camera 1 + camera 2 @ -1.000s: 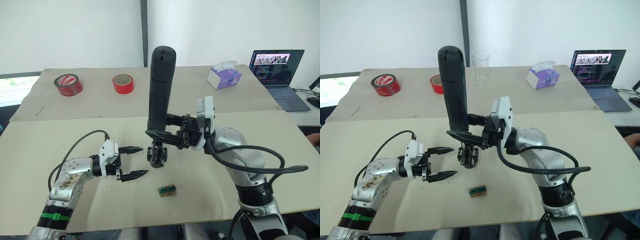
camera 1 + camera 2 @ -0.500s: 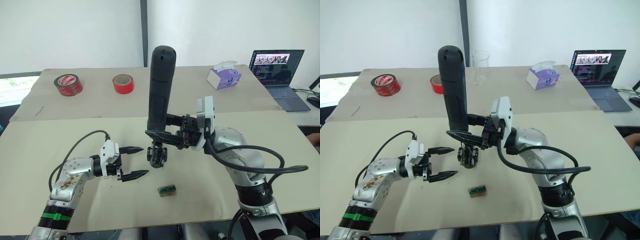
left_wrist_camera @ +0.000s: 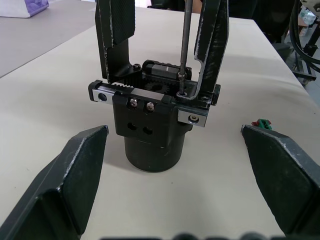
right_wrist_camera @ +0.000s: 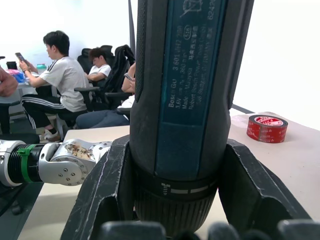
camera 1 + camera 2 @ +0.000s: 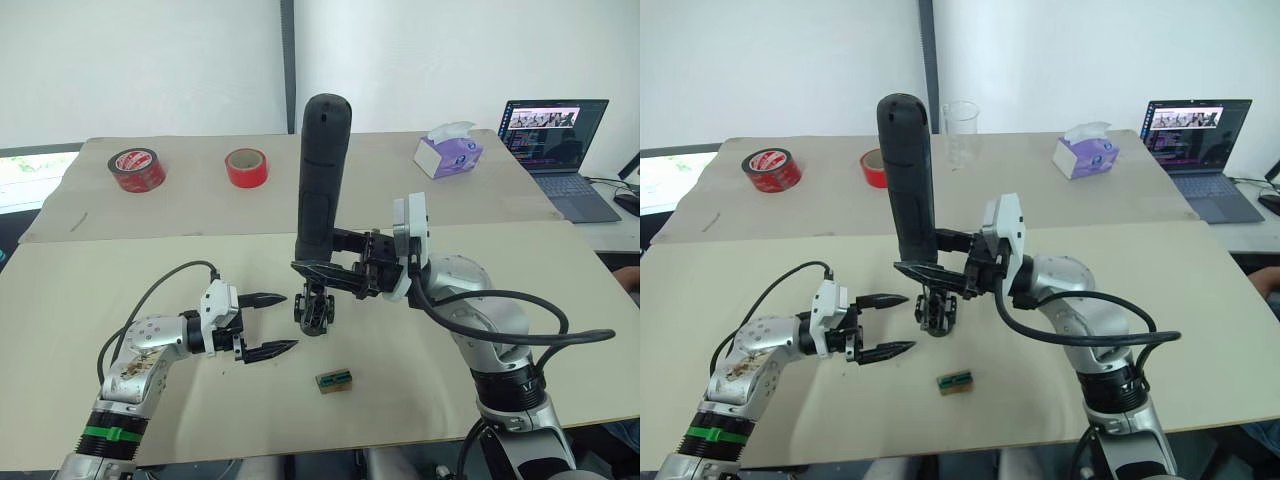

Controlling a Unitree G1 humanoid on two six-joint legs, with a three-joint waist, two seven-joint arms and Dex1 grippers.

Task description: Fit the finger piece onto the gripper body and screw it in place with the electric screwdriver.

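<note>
At frame centre the right gripper (image 5: 325, 270) clenches the upright electric screwdriver (image 5: 318, 170), bit on a screw of the gripper body (image 3: 152, 130), while the left gripper (image 5: 270, 324) hangs released beside it; unbraced, the body could twist or tip under torque.

Right arm reaches in across the middle, forearm roughly level, wrist turned so the right gripper (image 5: 322, 262) points toward the robot's left. Its two black fingers are clamped on either side of the electric screwdriver (image 5: 319, 170), holding it upright with the rounded end up; in the right wrist view both fingers (image 4: 107, 200) press against the barrel. Left arm sits low, elbow bent, cable looping over the forearm. Left gripper (image 5: 278, 322) points to the robot's right, fingers spread wide with nothing between them; left wrist view shows both fingertips (image 3: 75, 170) well apart.
</note>
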